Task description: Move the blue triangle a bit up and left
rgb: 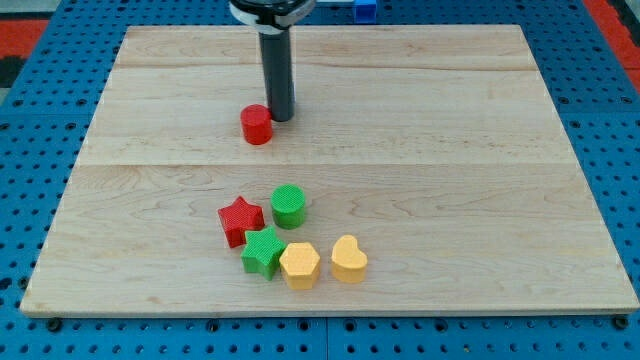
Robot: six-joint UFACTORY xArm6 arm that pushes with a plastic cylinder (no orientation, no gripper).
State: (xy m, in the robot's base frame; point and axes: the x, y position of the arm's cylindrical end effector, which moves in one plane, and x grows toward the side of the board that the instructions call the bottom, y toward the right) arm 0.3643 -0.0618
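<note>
Sitting at the very top of the frame, just right of centre, a small blue block [366, 10] lies beyond the far edge of the wooden board [450, 120], on the blue perforated table [610, 130]. The frame edge cuts it off, so I cannot tell its shape, which way it points or where its long axis runs. What shows is a saturated blue with a lighter top face and a darker front face.

In the same view, the dark rod [276, 70] comes down almost upright from the top of the frame, a little left of centre. My tip [281, 120] is on the board in the upper-middle area, touching or just beside the right flank of a red cylinder [257, 125]. The rod has no jaws, so it grasps nothing and only moves across the wood. My tip is well apart from the blue block, which is up and to the right of it.

Lower centre of the frame holds a tight cluster:
- a green cylinder [288, 205]
- a red star [240, 219] to its left
- a green star [264, 250] below those two
- a yellow hexagon [299, 264] just right of the green star
- a yellow heart [348, 260] right of the hexagon
</note>
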